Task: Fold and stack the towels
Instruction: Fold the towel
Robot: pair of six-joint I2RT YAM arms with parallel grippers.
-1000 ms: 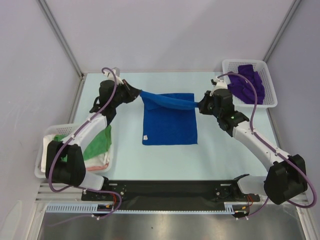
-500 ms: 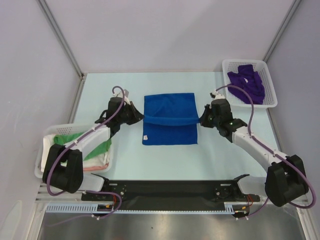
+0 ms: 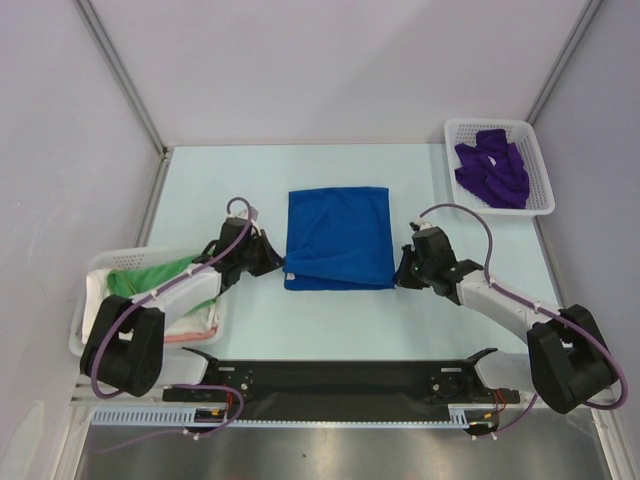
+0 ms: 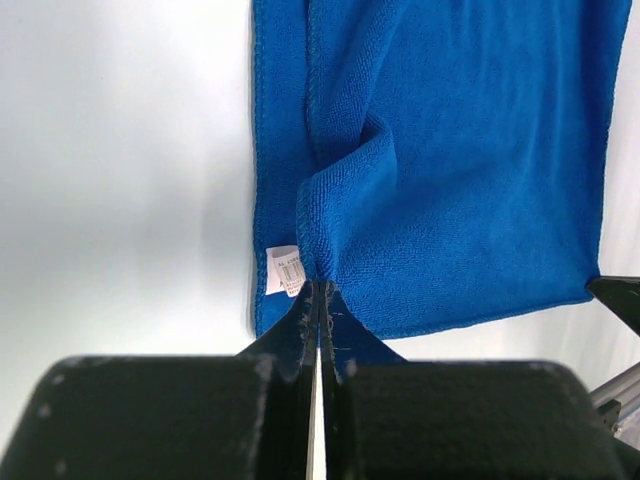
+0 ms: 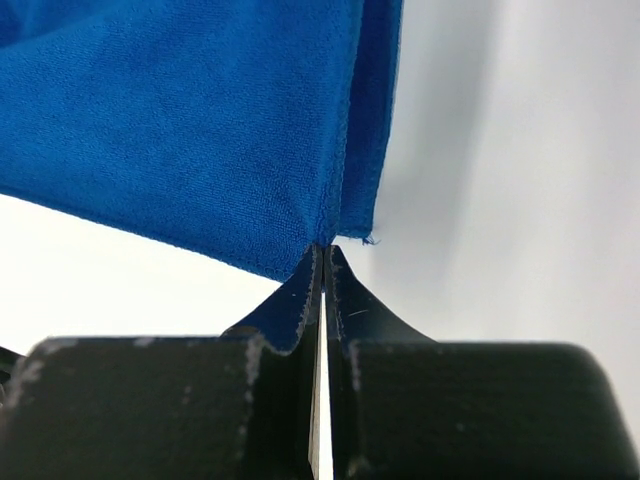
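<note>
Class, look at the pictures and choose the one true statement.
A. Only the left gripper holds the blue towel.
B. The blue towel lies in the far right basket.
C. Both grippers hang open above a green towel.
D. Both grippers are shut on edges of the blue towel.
D: each wrist view shows the fingers pinched on blue cloth, the left gripper and right gripper at opposite sides of the blue towel.

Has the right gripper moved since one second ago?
Yes. The right gripper, shut on the blue towel, has come toward the near edge, farther from the basket of purple towels.
</note>
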